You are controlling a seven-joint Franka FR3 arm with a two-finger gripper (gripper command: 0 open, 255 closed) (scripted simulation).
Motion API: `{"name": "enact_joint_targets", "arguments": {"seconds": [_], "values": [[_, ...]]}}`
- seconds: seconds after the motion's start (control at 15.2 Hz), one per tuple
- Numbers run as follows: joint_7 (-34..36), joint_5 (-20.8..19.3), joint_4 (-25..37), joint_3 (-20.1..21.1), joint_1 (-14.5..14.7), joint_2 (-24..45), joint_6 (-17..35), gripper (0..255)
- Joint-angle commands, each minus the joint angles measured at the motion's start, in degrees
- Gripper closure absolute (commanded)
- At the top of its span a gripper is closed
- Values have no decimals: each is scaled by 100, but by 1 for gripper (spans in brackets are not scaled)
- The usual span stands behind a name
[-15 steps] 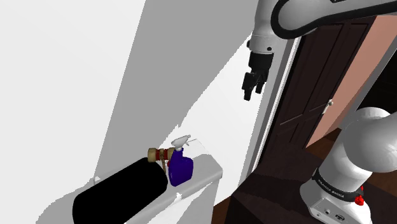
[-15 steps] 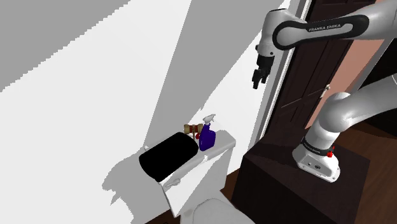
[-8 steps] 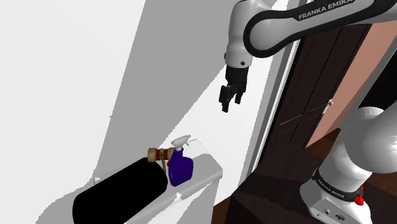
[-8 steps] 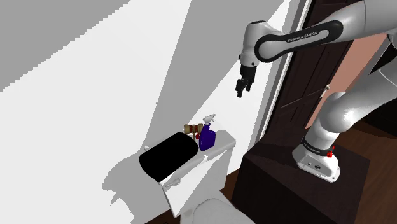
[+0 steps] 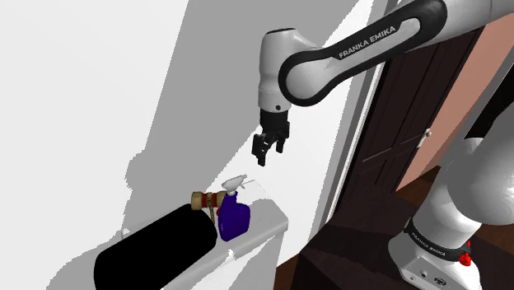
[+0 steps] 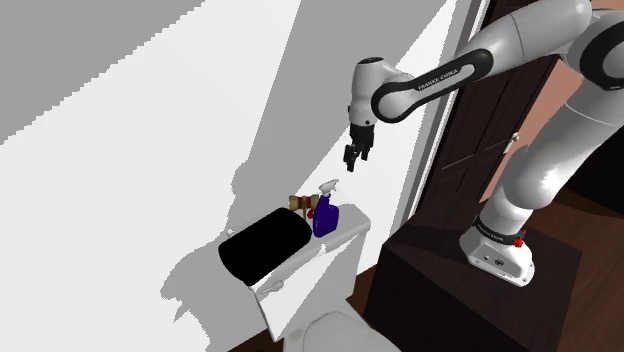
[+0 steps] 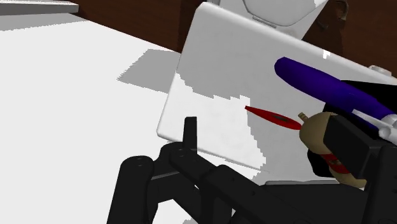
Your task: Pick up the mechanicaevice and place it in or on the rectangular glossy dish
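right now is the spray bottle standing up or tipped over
Upright. The spray bottle stands on its blue base on the tank lid, with its white nozzle on top, in both exterior views.

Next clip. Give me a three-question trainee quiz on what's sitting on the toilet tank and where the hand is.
1. Fill in: the rectangular dish is drawn ___ in colour.
2. True or false: the hand is clasping the blue spray bottle.
3. The small tan and red device lies:
A) inside the dish
B) on the white tank top, next to the spray bottle
C) between the hand's fingers

Key: 1 black; 2 false, it hovers above; 3 B.
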Motion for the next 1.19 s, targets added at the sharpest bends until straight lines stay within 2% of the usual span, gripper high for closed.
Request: {"name": "enact_joint_targets", "arguments": {"seconds": [0.0, 0.4, 0.79, 1.12], "values": [[207, -116, 241, 139, 55, 412, 175, 0], [851, -657, 1086, 399, 298, 1689, 555, 0], [1422, -1258, 2153, 421, 725, 2962, 669, 0], [1497, -1372, 2060, 362, 774, 3194, 981, 0]]}}
